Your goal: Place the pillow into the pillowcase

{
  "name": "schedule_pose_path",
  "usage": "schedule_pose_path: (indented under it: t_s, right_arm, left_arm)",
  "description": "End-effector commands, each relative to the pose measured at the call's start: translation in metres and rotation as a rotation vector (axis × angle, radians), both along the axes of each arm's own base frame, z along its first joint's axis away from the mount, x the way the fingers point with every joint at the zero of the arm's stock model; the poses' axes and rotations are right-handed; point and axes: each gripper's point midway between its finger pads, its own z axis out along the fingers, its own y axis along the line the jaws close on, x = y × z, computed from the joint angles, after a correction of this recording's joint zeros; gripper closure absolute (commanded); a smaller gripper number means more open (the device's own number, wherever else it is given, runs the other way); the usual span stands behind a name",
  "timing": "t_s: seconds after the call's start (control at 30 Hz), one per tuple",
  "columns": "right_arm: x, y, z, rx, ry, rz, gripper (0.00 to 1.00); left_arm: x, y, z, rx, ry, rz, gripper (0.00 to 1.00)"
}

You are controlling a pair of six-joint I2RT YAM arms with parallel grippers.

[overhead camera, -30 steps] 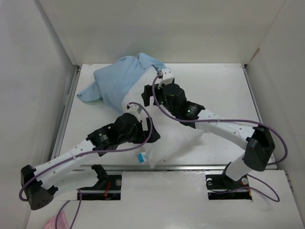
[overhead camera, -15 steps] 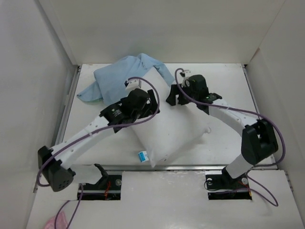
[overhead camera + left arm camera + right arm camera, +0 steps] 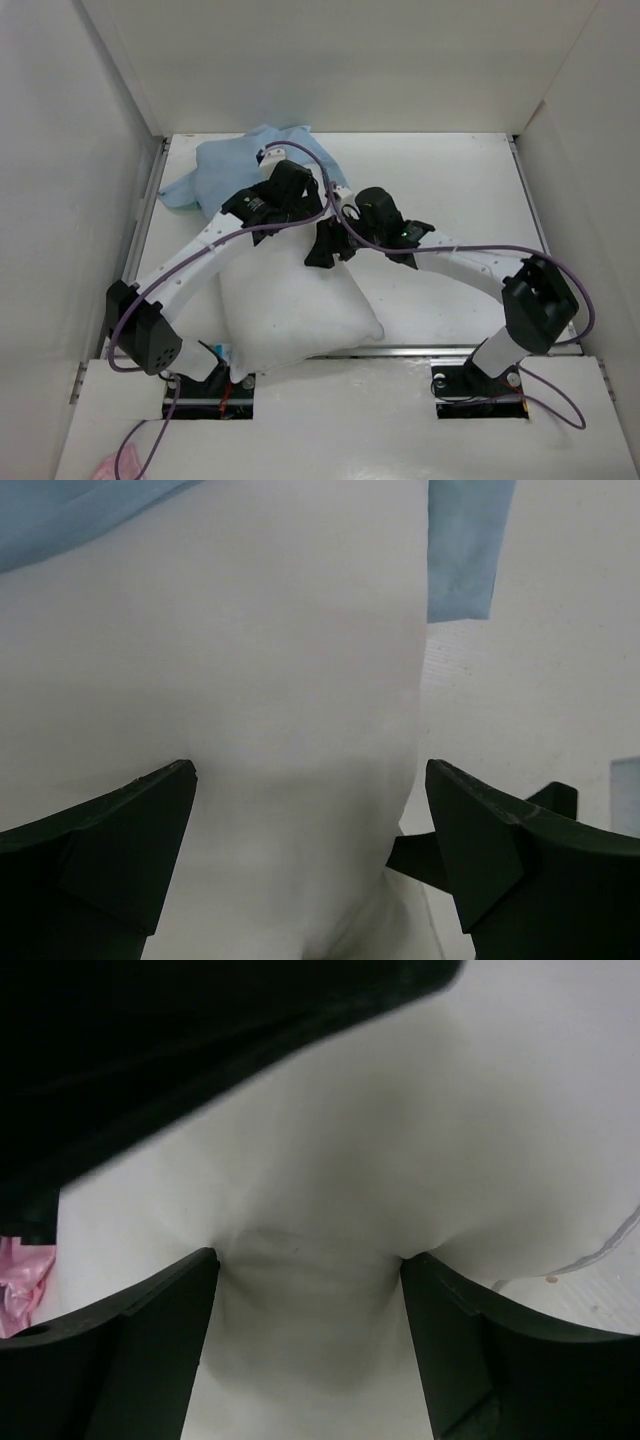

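Note:
The white pillow (image 3: pixel 290 310) lies at the front left, its near end hanging over the table's front edge. The light blue pillowcase (image 3: pixel 220 170) is crumpled at the back left, against the pillow's far end. My left gripper (image 3: pixel 293 205) is over the pillow's far end; in the left wrist view it (image 3: pixel 310 810) stands wide open with the pillow (image 3: pixel 250 680) between the fingers and the pillowcase (image 3: pixel 465 550) just beyond. My right gripper (image 3: pixel 322 248) is at the pillow's far right edge. In the right wrist view it (image 3: pixel 305 1300) stands open with a bunched fold of pillow (image 3: pixel 400 1140) between the fingers.
White walls enclose the table on the left, back and right. The two arms cross close together over the pillow's far end. A pink object (image 3: pixel 110 465) lies below the table's front edge at the left. The arm bases stand at the front edge.
The pillow has slid toward the front left and now overhangs the edge. The left gripper moved back toward the pillowcase. The right gripper moved down and forward onto the pillow.

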Motion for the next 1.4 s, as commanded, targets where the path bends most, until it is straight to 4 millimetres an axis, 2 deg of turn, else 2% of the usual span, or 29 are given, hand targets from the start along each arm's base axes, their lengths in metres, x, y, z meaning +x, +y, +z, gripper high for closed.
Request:
schedule_pose_path:
  t_s: [0.0, 0.03, 0.13, 0.17, 0.23, 0.27, 0.33, 0.4, 0.43, 0.47, 0.57, 0.6, 0.67, 0.7, 0.73, 0.77, 0.8, 0.83, 0.87, 0.9, 0.97, 1.0, 1.07, 1.1, 1.13, 1.23, 1.3, 1.33, 1.37]
  right_arm:
    - [-0.010, -0.001, 0.049, 0.048, -0.121, 0.062, 0.19]
    - [0.007, -0.013, 0.054, 0.026, -0.144, -0.017, 0.17]
    - [0.027, -0.055, 0.059, -0.030, -0.143, -0.155, 0.13]
    - [0.047, -0.090, 0.048, -0.085, -0.120, -0.272, 0.10]
    - [0.063, -0.128, 0.056, -0.094, -0.143, -0.392, 0.07]
    - [0.077, -0.160, 0.050, -0.124, -0.135, -0.493, 0.06]
    - [0.085, -0.187, 0.057, -0.130, -0.153, -0.579, 0.04]
    - [0.097, -0.210, 0.056, -0.146, -0.158, -0.644, 0.02]
    - [0.102, -0.214, 0.054, -0.151, -0.151, -0.658, 0.02]
    - [0.107, -0.216, 0.055, -0.151, -0.162, -0.654, 0.02]
    - [0.128, -0.209, 0.050, -0.155, -0.184, -0.628, 0.02]
    - [0.133, -0.205, 0.045, -0.153, -0.188, -0.612, 0.02]
    - [0.157, -0.190, 0.043, -0.127, -0.212, -0.557, 0.02]
    - [0.167, -0.183, 0.042, -0.110, -0.233, -0.525, 0.02]
    - [0.174, -0.167, 0.051, -0.057, -0.268, -0.446, 0.02]
    - [0.194, -0.158, 0.036, -0.040, -0.287, -0.415, 0.02]
    - [0.204, -0.151, 0.031, -0.037, -0.312, -0.375, 0.02]
    - [0.211, -0.141, 0.029, -0.008, -0.309, -0.329, 0.02]
    - [0.226, -0.131, 0.047, 0.027, -0.365, -0.294, 0.02]
    - [0.238, -0.122, 0.023, 0.035, -0.326, -0.253, 0.02]
    - [0.250, -0.106, 0.037, 0.099, -0.364, -0.172, 0.02]
    - [0.259, -0.097, 0.021, 0.090, -0.358, -0.174, 0.02]
    - [0.275, -0.089, 0.011, 0.066, -0.368, -0.210, 0.02]
    - [0.285, -0.080, 0.024, 0.083, -0.404, -0.202, 0.02]
    - [0.291, -0.076, 0.002, 0.078, -0.368, -0.183, 0.02]
    - [0.291, -0.049, 0.000, 0.122, -0.361, -0.100, 0.26]
    - [0.279, -0.034, 0.007, 0.164, -0.369, -0.036, 0.55]
    - [0.263, -0.023, -0.001, 0.176, -0.337, 0.019, 0.78]
    - [0.254, -0.020, 0.010, 0.185, -0.339, 0.026, 0.95]
  left_arm:
    - [0.004, -0.004, 0.007, 0.024, -0.007, -0.014, 0.00]
    - [0.003, -0.002, 0.002, 0.041, 0.005, -0.008, 0.00]
    - [0.006, 0.000, -0.013, 0.078, 0.043, 0.021, 0.00]
    - [0.011, -0.003, -0.011, 0.075, 0.040, 0.021, 0.00]
    - [0.018, -0.005, -0.023, 0.103, 0.061, 0.053, 0.00]
    - [0.019, -0.003, -0.029, 0.124, 0.082, 0.065, 0.00]
    - [0.029, -0.010, -0.028, 0.128, 0.078, 0.109, 0.00]
    - [0.033, -0.002, -0.058, 0.233, 0.154, 0.167, 0.00]
    - [0.043, -0.003, -0.052, 0.232, 0.135, 0.228, 0.00]
    - [0.046, -0.003, -0.078, 0.296, 0.188, 0.239, 0.00]
    - [0.056, -0.006, -0.099, 0.368, 0.227, 0.254, 0.00]
    - [0.057, -0.004, -0.124, 0.396, 0.288, 0.254, 0.00]
    - [0.059, -0.017, -0.146, 0.384, 0.328, 0.189, 0.04]
    - [0.062, -0.013, -0.157, 0.400, 0.344, 0.189, 0.19]
    - [0.061, -0.016, -0.161, 0.391, 0.349, 0.175, 0.44]
    - [0.058, -0.016, -0.168, 0.396, 0.369, 0.170, 0.81]
    - [0.059, -0.014, -0.167, 0.397, 0.359, 0.187, 1.00]
    - [0.058, -0.011, -0.157, 0.394, 0.340, 0.192, 1.00]
    - [0.060, -0.010, -0.153, 0.386, 0.313, 0.191, 1.00]
    - [0.061, -0.006, -0.143, 0.393, 0.285, 0.203, 1.00]
    - [0.065, -0.002, -0.111, 0.352, 0.208, 0.222, 1.00]
    - [0.061, 0.003, -0.106, 0.356, 0.198, 0.227, 1.00]
    - [0.063, 0.010, -0.079, 0.319, 0.139, 0.251, 1.00]
    - [0.064, 0.009, -0.071, 0.300, 0.120, 0.254, 1.00]
    - [0.064, 0.011, -0.064, 0.304, 0.105, 0.250, 1.00]
    - [0.070, 0.014, -0.048, 0.288, 0.072, 0.245, 1.00]
    - [0.076, 0.015, -0.044, 0.289, 0.065, 0.245, 1.00]
    - [0.081, 0.013, -0.039, 0.284, 0.047, 0.253, 1.00]
    - [0.084, 0.013, -0.038, 0.288, 0.040, 0.258, 1.00]
